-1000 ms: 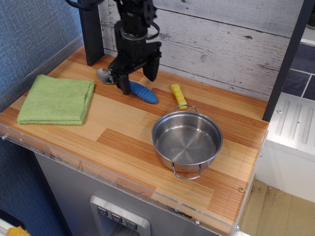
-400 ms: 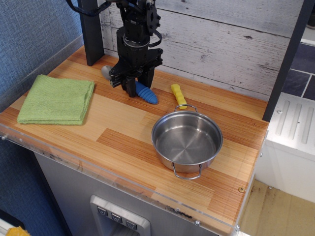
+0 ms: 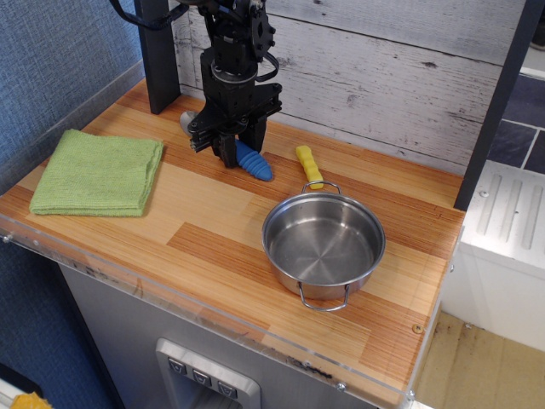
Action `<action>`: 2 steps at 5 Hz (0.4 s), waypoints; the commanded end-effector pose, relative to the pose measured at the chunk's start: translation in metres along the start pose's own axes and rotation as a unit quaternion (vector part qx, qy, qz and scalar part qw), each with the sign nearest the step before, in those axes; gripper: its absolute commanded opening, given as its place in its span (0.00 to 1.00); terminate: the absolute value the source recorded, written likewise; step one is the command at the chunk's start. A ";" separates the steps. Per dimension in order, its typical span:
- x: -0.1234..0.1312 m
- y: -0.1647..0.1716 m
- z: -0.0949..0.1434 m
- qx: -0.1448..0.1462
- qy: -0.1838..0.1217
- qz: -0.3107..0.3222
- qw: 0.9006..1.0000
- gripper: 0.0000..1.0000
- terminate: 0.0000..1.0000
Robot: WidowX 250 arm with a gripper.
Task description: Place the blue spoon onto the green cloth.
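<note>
gripper (image 3: 232, 146) is sitting low at the far left of the counter (image 3: 213, 247), fingers straddling the blue spoon (image 3: 249, 159) around the upper part of its ribbed handle. looks like it's clamping on the handle, fingers tight against both sides, so i'm calling it grasping the spoon. spoon is lying near the back wall, the handle's end pointing near-right out from under the gripper and the silver bowl peeking out on the far-left side behind the fingers. can't tell whether it's resting on the wood or just lifting off. grabbing at the thick ribbed part makes sense: more to bite on than the thin metal neck, and the ribs are helping against slip. green cloth (image 3: 98, 172) is lying folded at the left edge, well apart from the spoon, nothing on it, so the placing isn't done yet. steel pot (image 3: 324, 243) is sitting to the right with a separate yellow object lying behind it, near the spoon's handle tip but not touching. my read: we're at the grasp stage, next move is calling for a lift and a carry left and nearer to the cloth. path that way is open, pot is on the other side. main risk i'm seeing is the spoon pivoting in the fingers since the grip is off-centre toward the bowl end.
</note>
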State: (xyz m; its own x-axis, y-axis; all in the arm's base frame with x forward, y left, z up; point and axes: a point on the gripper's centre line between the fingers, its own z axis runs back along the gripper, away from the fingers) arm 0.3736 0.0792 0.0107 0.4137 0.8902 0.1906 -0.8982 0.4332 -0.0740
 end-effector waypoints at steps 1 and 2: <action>0.018 -0.008 0.054 -0.041 -0.049 -0.025 0.998 0.00 0.00; 0.015 0.006 0.081 -0.037 -0.071 -0.030 0.996 0.00 0.00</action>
State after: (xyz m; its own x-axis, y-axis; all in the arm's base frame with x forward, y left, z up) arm 0.3567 0.0825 0.0689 0.4526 0.8425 0.2921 -0.8657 0.4937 -0.0829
